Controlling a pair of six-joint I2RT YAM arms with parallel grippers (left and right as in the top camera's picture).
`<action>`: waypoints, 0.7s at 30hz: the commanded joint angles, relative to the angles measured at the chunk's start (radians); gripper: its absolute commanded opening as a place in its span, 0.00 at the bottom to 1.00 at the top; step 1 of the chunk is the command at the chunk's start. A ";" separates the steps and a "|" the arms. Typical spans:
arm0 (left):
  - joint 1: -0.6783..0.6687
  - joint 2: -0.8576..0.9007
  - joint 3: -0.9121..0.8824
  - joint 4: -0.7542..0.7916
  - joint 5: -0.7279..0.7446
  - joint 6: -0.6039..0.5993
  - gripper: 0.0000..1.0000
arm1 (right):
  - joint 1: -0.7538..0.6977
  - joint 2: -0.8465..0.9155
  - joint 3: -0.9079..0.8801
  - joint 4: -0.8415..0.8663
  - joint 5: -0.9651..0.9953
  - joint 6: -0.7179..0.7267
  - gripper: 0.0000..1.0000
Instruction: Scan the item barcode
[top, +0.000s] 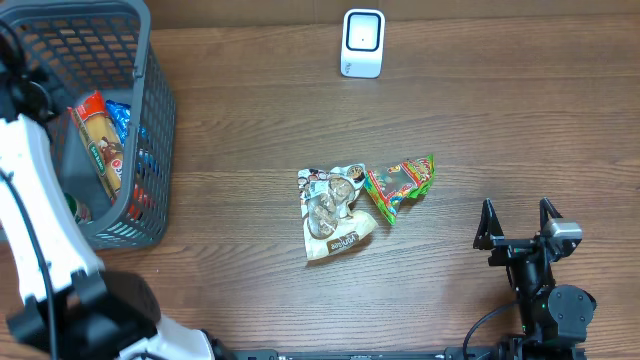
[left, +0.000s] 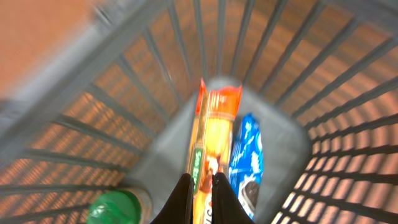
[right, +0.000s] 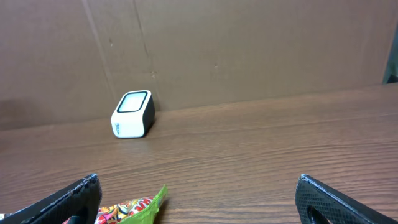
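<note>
The right pincer (top: 517, 212) sits at the near right edge of the counter (top: 500, 120), resting above the wood with its two black fingers spread wide apart and nothing between them. The counter is dark brown with a streaky wood grain running across its width.

Towards the middle lie two snack packets that touch at one corner: a white-and-brown packet (top: 333, 215), and to its right a green-and-red packet (top: 400, 183), both lying flat.

On the left, the white left arm (top: 40, 220) reaches up and into a grey slatted basket (top: 160, 100) that stands at the far left corner. Inside the basket, the left pincer (left: 201, 180) is closed on nothing, well above an orange packet (left: 217, 124), which lies flat on the basket floor. A blue packet (left: 245, 155) lies just beside it on one side, and a green cap (left: 115, 208) is near the other. The brown counter shows through the slats.

Farther back, at the middle of the far edge, a small white scanner (top: 362, 42) stands upright, well apart from both pincers and from the basket.

Behind the counter rises a plain brown board wall (right: 249, 43), creased with faint vertical seams.
</note>
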 joint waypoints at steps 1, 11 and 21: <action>-0.007 -0.006 0.000 -0.002 -0.013 0.018 0.04 | -0.003 -0.010 -0.011 0.003 0.009 -0.003 1.00; -0.005 0.110 -0.001 -0.046 -0.013 0.019 0.53 | -0.003 -0.010 -0.011 0.003 0.009 -0.003 1.00; -0.003 0.339 -0.001 -0.052 -0.013 0.048 1.00 | -0.003 -0.010 -0.011 0.003 0.009 -0.003 1.00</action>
